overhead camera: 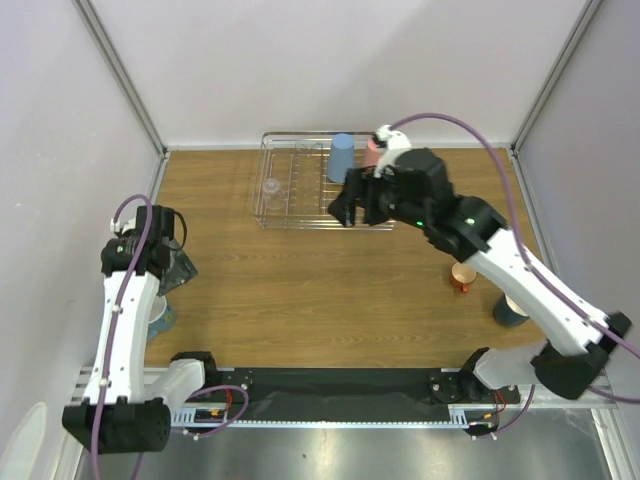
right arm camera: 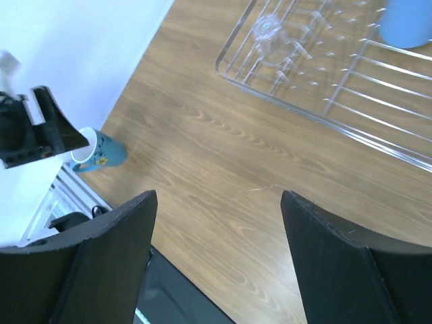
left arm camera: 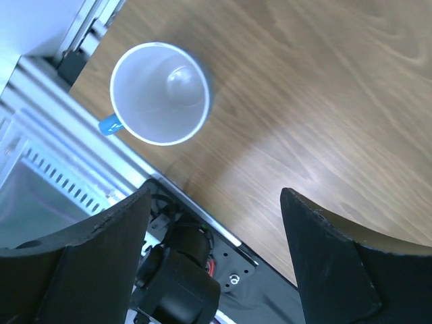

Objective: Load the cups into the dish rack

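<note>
Wooden table (overhead camera: pixel 320 290) holds dish rack (overhead camera: pixel 305 205) with light blue tumbler (overhead camera: pixel 341 157)

A rectangular silver wire dish rack (overhead camera: pixel 300 205) with low sides sits against the middle of the bench's far edge. A light blue plastic tumbler (overhead camera: pixel 341 157) stands on end in its far middle part, and a pink tumbler (overhead camera: pixel 372 152), partly hidden, is just to its right. A small clear glass (overhead camera: pixel 271 187) rests among the bars at the rack's left end. A small orange cup (overhead camera: pixel 462 277) stands mouth up on the bare bench, toward the right edge. A dark blue mug (overhead camera: pixel 508 311), half hidden, is by the near right corner. A blue, white-lined handled mug (left arm camera: pixel 160 93) stands upright and empty by the near left corner.
</note>
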Controlling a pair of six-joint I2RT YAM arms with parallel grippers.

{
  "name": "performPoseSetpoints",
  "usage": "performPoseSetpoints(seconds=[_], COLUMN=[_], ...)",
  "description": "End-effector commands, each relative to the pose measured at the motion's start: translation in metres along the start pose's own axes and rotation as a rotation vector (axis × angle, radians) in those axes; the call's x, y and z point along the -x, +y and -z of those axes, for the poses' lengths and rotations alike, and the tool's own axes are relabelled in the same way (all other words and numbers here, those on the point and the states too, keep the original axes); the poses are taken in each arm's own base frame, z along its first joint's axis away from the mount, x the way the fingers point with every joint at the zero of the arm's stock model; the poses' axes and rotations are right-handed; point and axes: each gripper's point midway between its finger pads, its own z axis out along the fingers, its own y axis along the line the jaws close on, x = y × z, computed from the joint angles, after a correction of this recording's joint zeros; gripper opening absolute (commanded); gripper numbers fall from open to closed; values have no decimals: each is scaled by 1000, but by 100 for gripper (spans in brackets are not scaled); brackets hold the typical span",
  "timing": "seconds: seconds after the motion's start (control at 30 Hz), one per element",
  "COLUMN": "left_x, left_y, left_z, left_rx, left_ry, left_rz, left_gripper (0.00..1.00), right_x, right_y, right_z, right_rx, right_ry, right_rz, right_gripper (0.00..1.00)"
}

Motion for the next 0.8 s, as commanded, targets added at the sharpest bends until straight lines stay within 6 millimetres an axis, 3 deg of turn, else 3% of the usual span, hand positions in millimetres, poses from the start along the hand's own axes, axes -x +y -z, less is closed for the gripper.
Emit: performPoseSetpoints(seconds=[0.0,0.17,0.33,0.53,0.77], left_x=[5,9,11,20,14], left_y=[8,7,-3,-1,7], left_z=[-16,-39,-66,-85,-114], left_rx=[93,140,131,161,177], left_ry=[10,38,89,91,136], left_rz=[31,58,95,131,192], left_gripper=[84,84,82,82,79], right_x=[-7,-3,-4,-4,8], right_y=[-22,-44,-61,-69,-74], right_z=[34,67,85,106,131], right_rx=[-37,-72,-108,-137,-197], right_ry=[18,-20,-32,-59,-106], right_rz=[-38,-57,-67,-58,-39], right_gripper=[81,81,81,82,83])
